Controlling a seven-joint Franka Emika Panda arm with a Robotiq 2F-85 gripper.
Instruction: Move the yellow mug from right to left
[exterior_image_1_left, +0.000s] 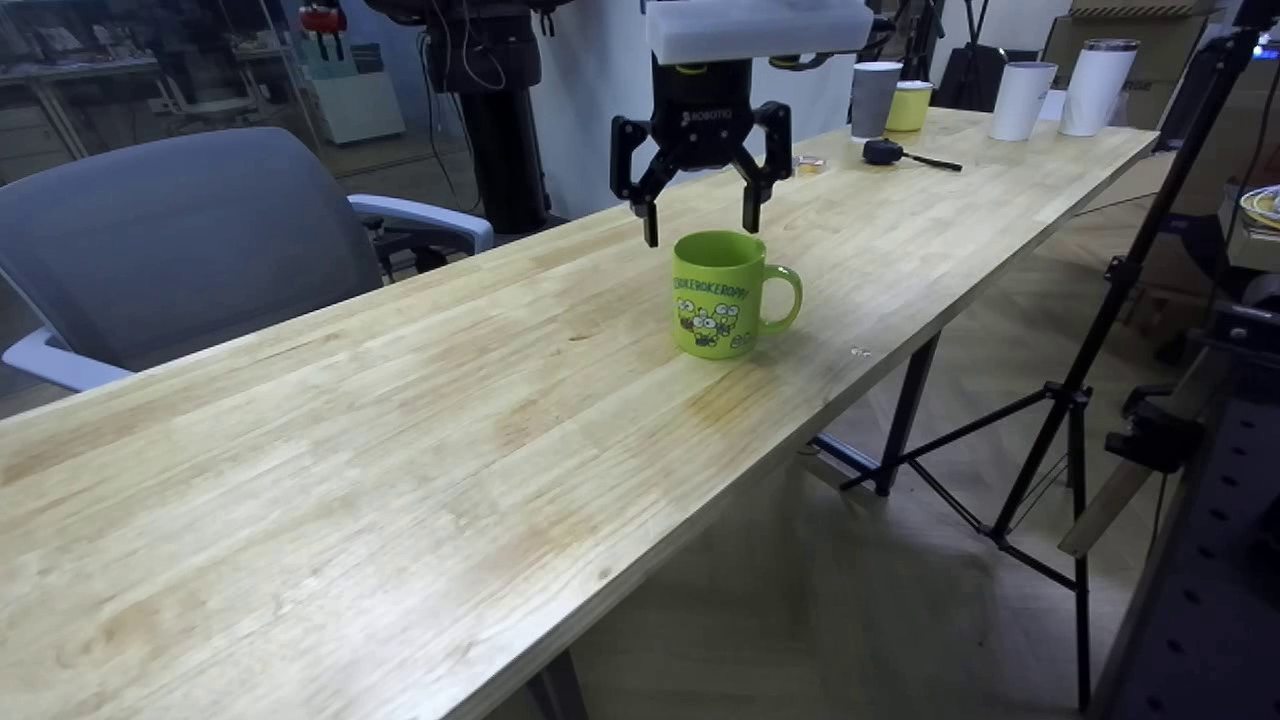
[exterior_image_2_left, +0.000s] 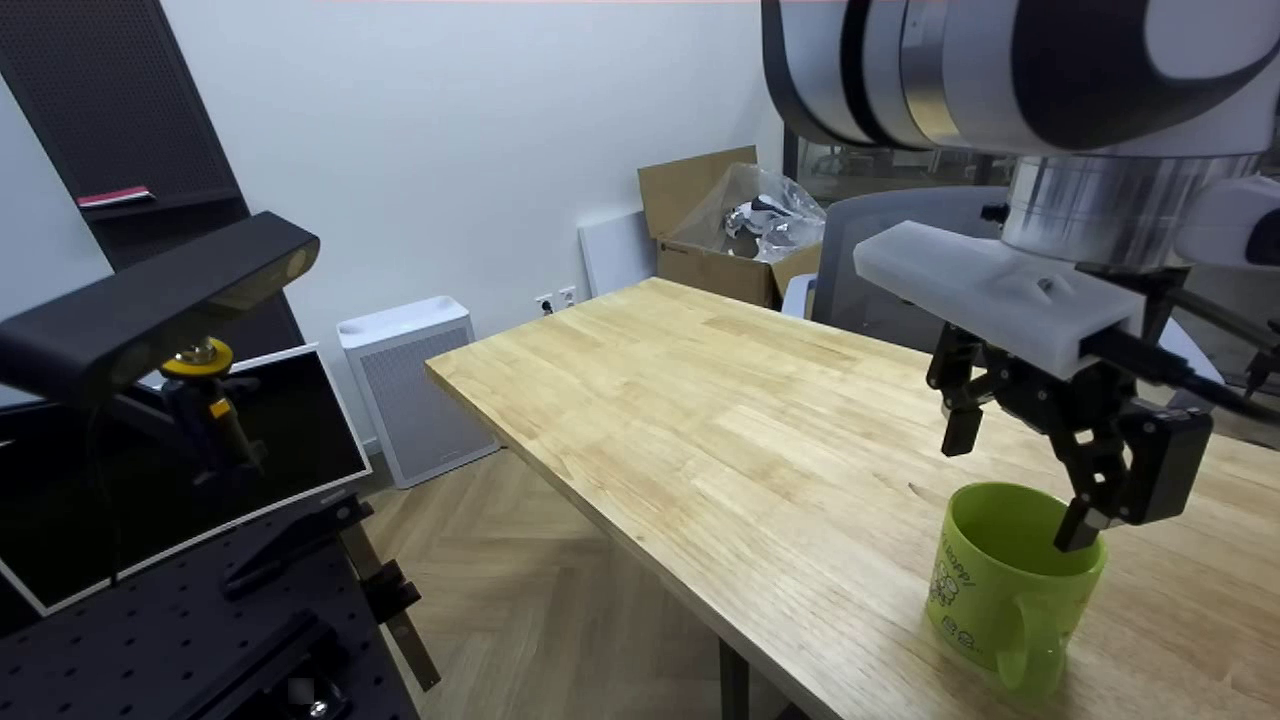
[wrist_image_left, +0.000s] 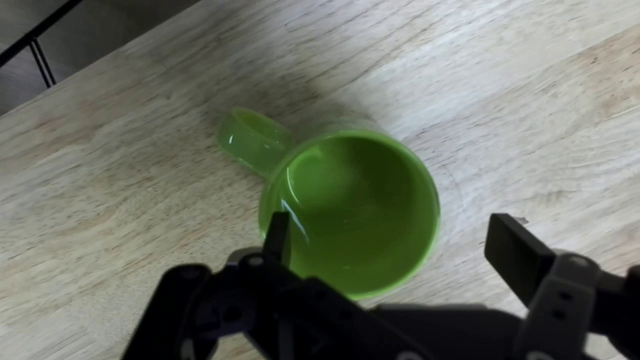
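The yellow mug is lime green and glossy, with cartoon faces and lettering on its side. It stands upright on the wooden table in both exterior views (exterior_image_1_left: 712, 300) (exterior_image_2_left: 990, 600). Its loop handle (exterior_image_1_left: 786, 300) points toward the table's near edge. My gripper (exterior_image_1_left: 702, 228) is open and empty just above the mug, and it also shows open in an exterior view (exterior_image_2_left: 1018, 487). In the wrist view the gripper (wrist_image_left: 389, 225) has one finger over the mug's rim and the other out beside it. The mug's open top (wrist_image_left: 350, 210) faces the camera.
Far along the table (exterior_image_1_left: 400, 420) stand a grey cup (exterior_image_1_left: 875, 100), a small yellowish cup (exterior_image_1_left: 910, 107), white cups (exterior_image_1_left: 1022, 102) and a black tape measure (exterior_image_1_left: 882, 152). A grey chair (exterior_image_1_left: 190, 250) is at the back edge. A tripod (exterior_image_1_left: 1075, 400) stands off the front edge.
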